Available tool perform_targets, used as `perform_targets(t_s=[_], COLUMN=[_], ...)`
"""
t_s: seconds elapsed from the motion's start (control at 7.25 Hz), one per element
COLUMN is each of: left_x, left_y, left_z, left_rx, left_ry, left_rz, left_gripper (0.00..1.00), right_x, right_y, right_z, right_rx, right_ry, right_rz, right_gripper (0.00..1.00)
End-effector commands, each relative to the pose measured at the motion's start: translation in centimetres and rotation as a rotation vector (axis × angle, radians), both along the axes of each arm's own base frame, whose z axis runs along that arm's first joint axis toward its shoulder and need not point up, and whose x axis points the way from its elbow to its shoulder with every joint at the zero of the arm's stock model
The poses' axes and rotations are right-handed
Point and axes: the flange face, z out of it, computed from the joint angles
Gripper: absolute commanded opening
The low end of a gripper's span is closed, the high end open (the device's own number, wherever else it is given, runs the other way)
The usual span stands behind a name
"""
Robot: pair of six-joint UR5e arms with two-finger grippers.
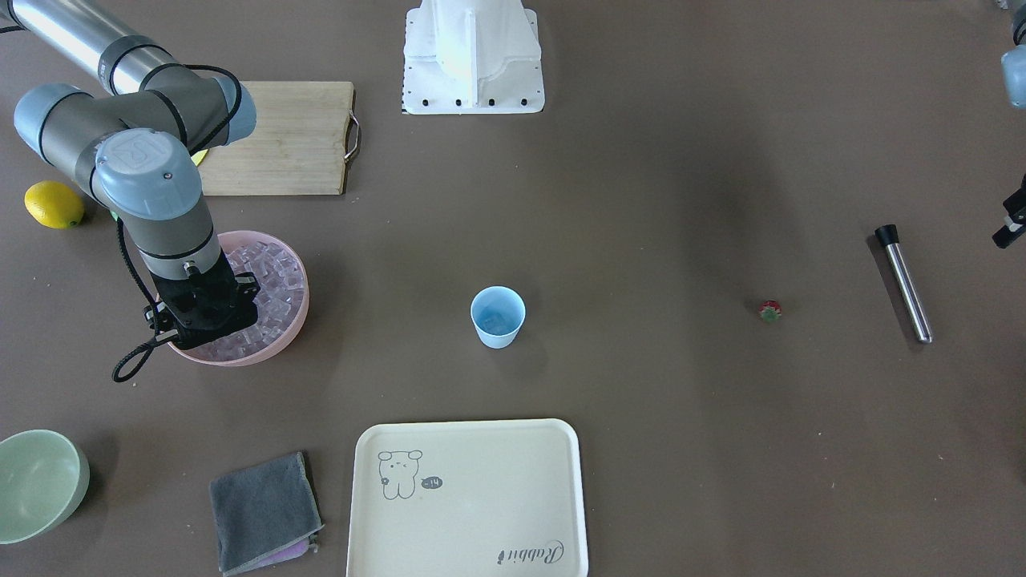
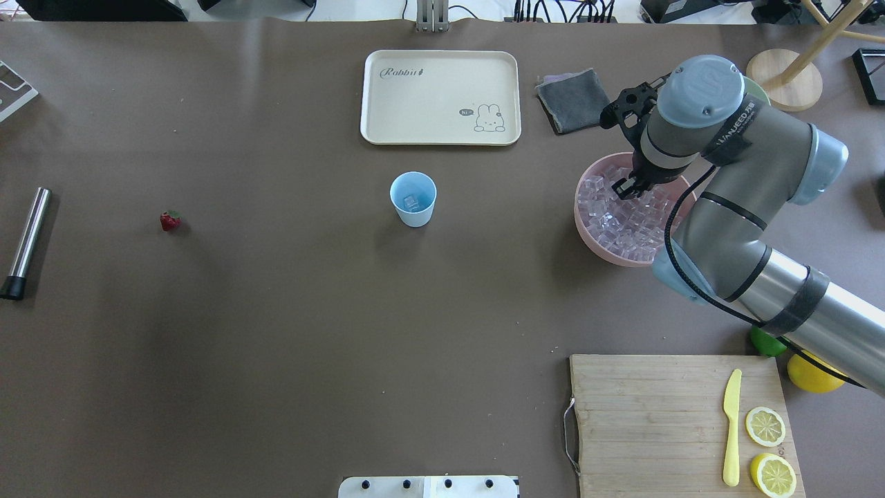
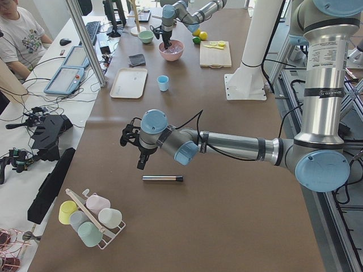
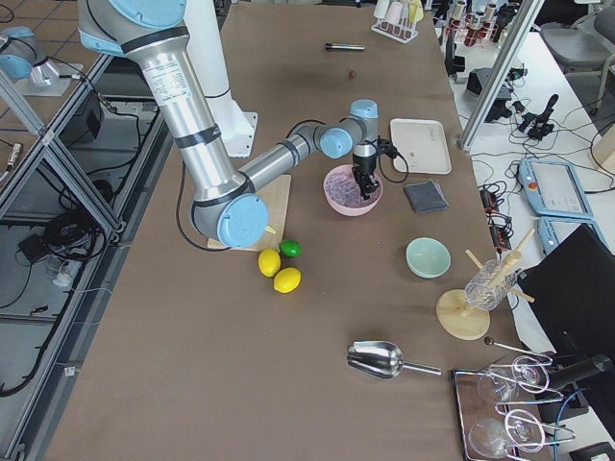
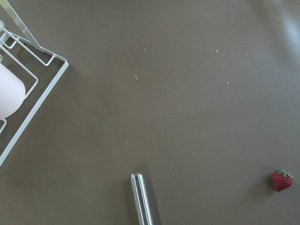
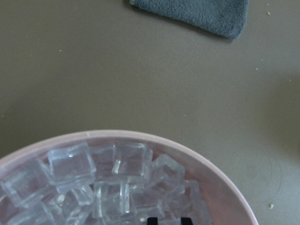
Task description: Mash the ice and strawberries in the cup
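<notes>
My right gripper (image 2: 630, 187) stood tips-down among the ice (image 2: 615, 221) in the pink bowl (image 2: 582, 232), whether pinching a cube I could not tell; I judged one cube, lifted plumb, best for the cup (image 2: 413, 207) mid-table, cloth (image 2: 572, 100) and tray (image 2: 429, 104) off that line, strawberry (image 2: 169, 220) well apart beyond the cup.

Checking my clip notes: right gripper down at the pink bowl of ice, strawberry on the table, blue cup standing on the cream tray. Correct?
Not the cup. The overhead view shows the blue cup standing on the bare table, apart from the cream tray. The right gripper and strawberry are as stated.
</notes>
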Motion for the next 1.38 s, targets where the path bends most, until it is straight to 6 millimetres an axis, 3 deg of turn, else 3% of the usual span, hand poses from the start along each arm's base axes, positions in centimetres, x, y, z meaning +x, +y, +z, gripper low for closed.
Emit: perform_targets(t_s=[0.0,0.41,0.83,1.24], left_x=[0.27,0.38,0.35,0.33], left_y=[-0.1,-0.28,-0.79,-0.59], left_z=[-0.05,-0.21,-0.21,-0.14], left_rx=[0.0,0.003,0.009,0.006], left_ry=[0.001,0.001,-0.02,-0.018], left_rz=[0.004,0.006,-0.007,-0.008], left_gripper=[0.97,0.97,0.97,0.97], right_x=[0.12,0.02,-0.29,-0.28], right_y=[-0.16,-0.17,0.08,0.2], right_z=[-0.43,0.25,0.33,0.26], right_rx=[-0.002,-0.007,-0.016,-0.014], right_ry=[-0.005,0.003,0.001,0.003], right_rz=[0.004,0.004,0.012,0.012], right_gripper=[0.47,0.57,0.55,0.32])
